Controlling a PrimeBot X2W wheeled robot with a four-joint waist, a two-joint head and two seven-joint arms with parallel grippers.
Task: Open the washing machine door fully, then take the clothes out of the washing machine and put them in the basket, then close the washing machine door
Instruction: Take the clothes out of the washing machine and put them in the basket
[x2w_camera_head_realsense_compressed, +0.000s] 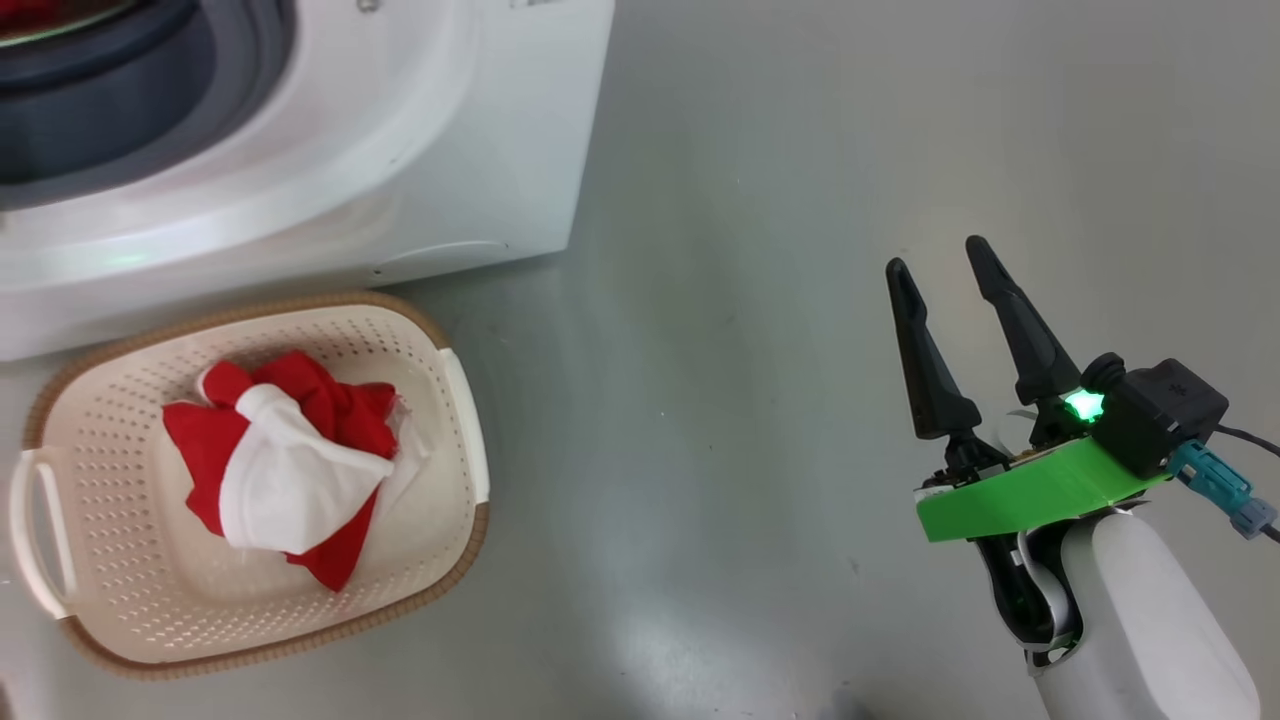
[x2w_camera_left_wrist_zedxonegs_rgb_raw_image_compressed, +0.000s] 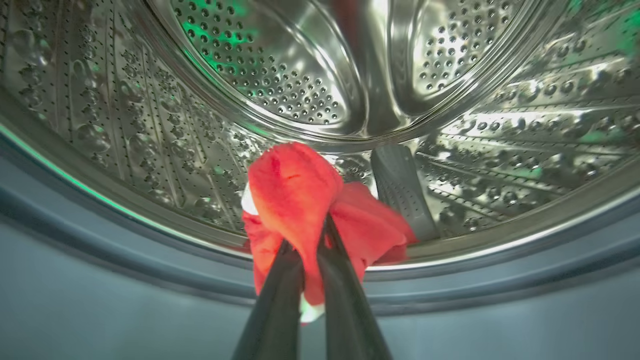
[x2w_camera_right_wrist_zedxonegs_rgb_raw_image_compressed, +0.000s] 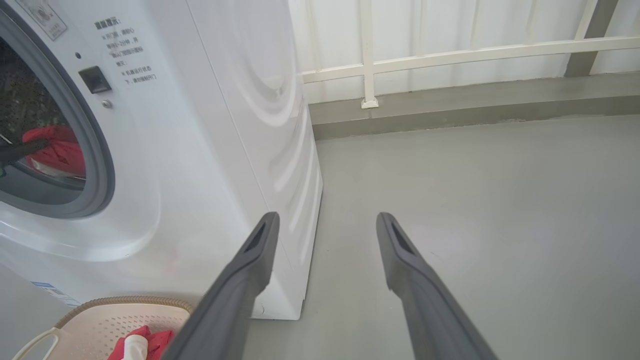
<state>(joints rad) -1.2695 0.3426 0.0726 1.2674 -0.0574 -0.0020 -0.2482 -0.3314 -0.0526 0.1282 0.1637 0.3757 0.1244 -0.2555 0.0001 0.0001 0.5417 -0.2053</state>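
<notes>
The left gripper (x2w_camera_left_wrist_zedxonegs_rgb_raw_image_compressed: 307, 236) is reaching into the washing machine (x2w_camera_right_wrist_zedxonegs_rgb_raw_image_compressed: 210, 150), and its two dark fingers are pinching tight on a red garment (x2w_camera_left_wrist_zedxonegs_rgb_raw_image_compressed: 295, 185). Fabric is bulging above the tips and spilling down on both sides of them, with a scrap of white peeking out below the pinch. So the cloth is sitting right at the fingertips, bunched rather than stretched, and I'm not making out any long axis to it.

It's lying low in the steel drum (x2w_camera_left_wrist_zedxonegs_rgb_raw_image_compressed: 280, 85), just beyond the grey rubber ring (x2w_camera_left_wrist_zedxonegs_rgb_raw_image_compressed: 450, 280), which is running across beneath the fingers, nearer the wrist. That's what the next move is hanging on, I'd say. The garment is on the far side of that lip, so the way out is looking like straight back along the fingers, lifting enough that the trailing folds aren't catching on the ring.

The basket (x2w_camera_head_realsense_compressed: 250, 312) is waiting on the floor (x2w_camera_head_realsense_compressed: 750, 400) in front of the machine, below the opening, with a red-and-white bundle (x2w_camera_head_realsense_compressed: 280, 460) lying in it. The right gripper (x2w_camera_head_realsense_compressed: 934, 254) is hanging over the floor off to the machine's right, fingers spread wide and holding nothing, well apart from drum and basket. The left arm is plainly the nearer one.
</notes>
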